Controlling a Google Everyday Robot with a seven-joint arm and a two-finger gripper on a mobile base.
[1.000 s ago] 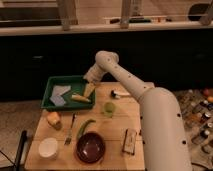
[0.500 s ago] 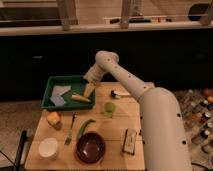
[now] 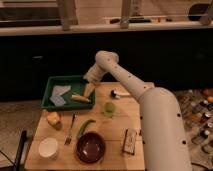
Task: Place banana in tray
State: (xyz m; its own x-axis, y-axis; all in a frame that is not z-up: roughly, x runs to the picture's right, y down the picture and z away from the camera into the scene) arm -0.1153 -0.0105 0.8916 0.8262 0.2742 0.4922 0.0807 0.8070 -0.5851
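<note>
The pale-yellow banana lies inside the dark green tray, near the tray's front right corner. My gripper hangs over the right part of the tray, just above and right of the banana. The white arm reaches in from the lower right.
A yellow-orange fruit, a fork, a long green vegetable, a dark red bowl, a white cup, a small green cup and a brown packet stand on the wooden table. A grey-blue cloth lies in the tray.
</note>
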